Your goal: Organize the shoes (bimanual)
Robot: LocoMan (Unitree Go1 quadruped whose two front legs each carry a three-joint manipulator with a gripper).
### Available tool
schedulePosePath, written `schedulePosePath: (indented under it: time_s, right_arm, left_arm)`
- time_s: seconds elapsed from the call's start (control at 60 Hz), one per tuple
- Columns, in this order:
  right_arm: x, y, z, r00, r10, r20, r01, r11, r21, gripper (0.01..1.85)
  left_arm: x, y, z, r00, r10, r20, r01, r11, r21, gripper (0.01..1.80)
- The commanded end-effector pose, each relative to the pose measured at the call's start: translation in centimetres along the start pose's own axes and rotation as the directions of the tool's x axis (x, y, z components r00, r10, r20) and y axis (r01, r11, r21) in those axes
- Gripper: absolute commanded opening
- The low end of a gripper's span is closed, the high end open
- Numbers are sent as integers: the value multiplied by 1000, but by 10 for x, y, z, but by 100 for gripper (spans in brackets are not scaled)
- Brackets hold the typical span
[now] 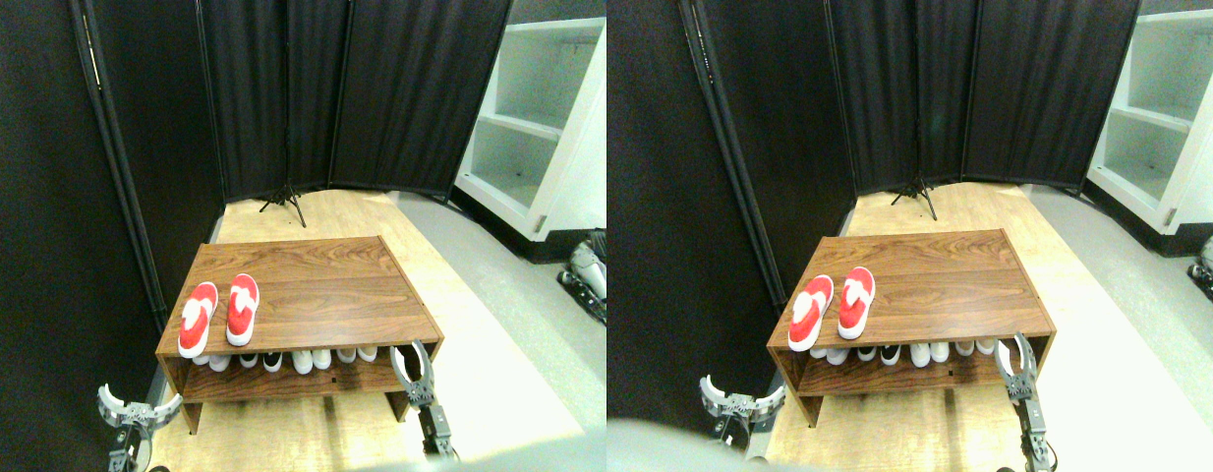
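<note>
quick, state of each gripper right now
Left gripper: open, holding nothing.
Right gripper: open, holding nothing, by the wooden shoe rack.

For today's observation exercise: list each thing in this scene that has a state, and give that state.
Red shoes: side by side on the rack top, left end, nothing gripping them.
Shoe rack: upright.
Lower shelf shoes: in a row, toes outward.
Left gripper: open, empty.
Right gripper: open, empty.
White shelves: empty.

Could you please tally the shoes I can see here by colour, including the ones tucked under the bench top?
Red shoes: 2, side by side on the bench top, left end.
White toes on the lower shelf: about 7.
Black toe on the lower shelf: 1.
Total: about 10; the shelf row is small and partly hidden.
</note>
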Motion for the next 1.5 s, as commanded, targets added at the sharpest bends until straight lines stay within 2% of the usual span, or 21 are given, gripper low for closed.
schedulePosePath:
  time_s: [0.017, 0.05, 0.067, 0.117, 0.267, 0.45, 0.483, 0.6, 0.767, 1.05, 1.267, 1.5]
  right_arm:
    - [2, 4, 0, 999, 38, 19, -38, 999, 9, 25]
    - [2, 4, 0, 999, 39, 19, -39, 999, 10, 26]
    - [2, 4, 0, 999, 39, 19, -39, 999, 10, 26]
    - [2, 4, 0, 999, 38, 26, -39, 999, 14, 25]
    - [1, 3, 1, 999, 25, 28, -25, 1000, 14, 25]
    - [1, 0, 1, 998, 45, 31, -45, 999, 7, 23]
    - [1, 0, 1, 999, 42, 34, -42, 999, 1, 23]
    - [0, 0, 3, 999, 36, 36, -35, 999, -9, 23]
    - [0, 1, 5, 998, 43, 34, -43, 999, 0, 23]
    - [-1, 5, 9, 999, 30, 38, -29, 1000, -10, 25]
    - [-1, 5, 11, 998, 43, 42, -43, 999, -15, 25]
    - [-1, 9, 13, 998, 49, 41, -48, 999, -19, 26]
  left_arm:
    - [7, 0, 9, 996, -41, 77, 39, 998, 39, 60]
    - [12, 0, 13, 990, -64, 122, 56, 996, 68, 29]
    - [12, 0, 13, 990, -64, 122, 56, 996, 68, 29]
    - [19, 2, 17, 987, -94, 128, 83, 993, 89, 1]
    - [38, -1, 21, 983, -112, 146, 93, 987, 133, 1]
    - [60, -8, 21, 978, -132, 159, 94, 970, 226, 1]
    - [67, -10, 19, 981, -141, 137, 104, 964, 247, 1]
    - [84, -12, 13, 986, -122, 112, 89, 961, 261, 1]
    - [99, -12, 0, 990, -89, 106, 60, 967, 248, 1]
    - [114, -5, -25, 996, -33, 82, 12, 970, 243, 1]
    - [113, -5, -38, 995, -3, 104, -20, 977, 214, 1]
    - [113, -13, -53, 996, -18, 88, 1, 981, 195, 1]
